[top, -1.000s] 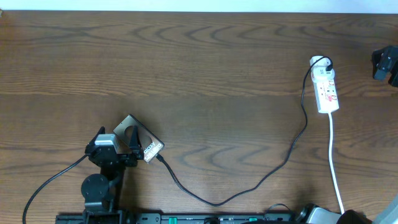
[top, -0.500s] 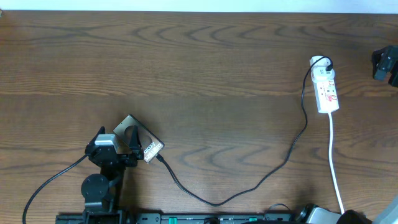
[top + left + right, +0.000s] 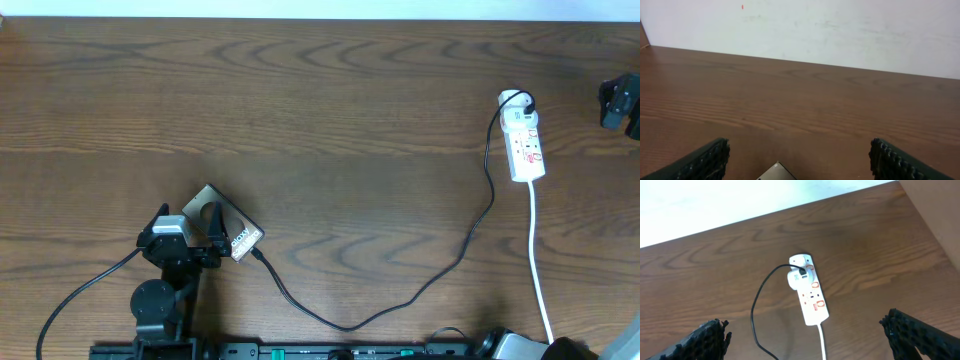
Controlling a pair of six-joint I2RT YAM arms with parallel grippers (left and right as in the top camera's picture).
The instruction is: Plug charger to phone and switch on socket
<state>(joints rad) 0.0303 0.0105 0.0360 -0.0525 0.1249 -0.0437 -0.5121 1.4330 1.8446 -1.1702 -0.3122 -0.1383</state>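
Note:
The phone (image 3: pixel 232 232) lies flat near the table's front left, and its far corner (image 3: pixel 776 173) shows low in the left wrist view. My left gripper (image 3: pixel 188 218) hovers over it, open and holding nothing, with the phone's corner between its ridged black fingers (image 3: pixel 707 161). The charger (image 3: pixel 440 275), a thin black cable, runs from the phone's right edge in a long curve to the far end of the socket (image 3: pixel 525 140). I cannot tell whether its tip is seated in the phone. My right gripper (image 3: pixel 812 335) hangs open above the socket (image 3: pixel 810 295), touching nothing.
The socket's white cord (image 3: pixel 540 280) runs toward the table's front edge at the right. My left arm's base and a black lead (image 3: pixel 75 300) sit at the front left. A white wall (image 3: pixel 840 30) backs the table's far edge.

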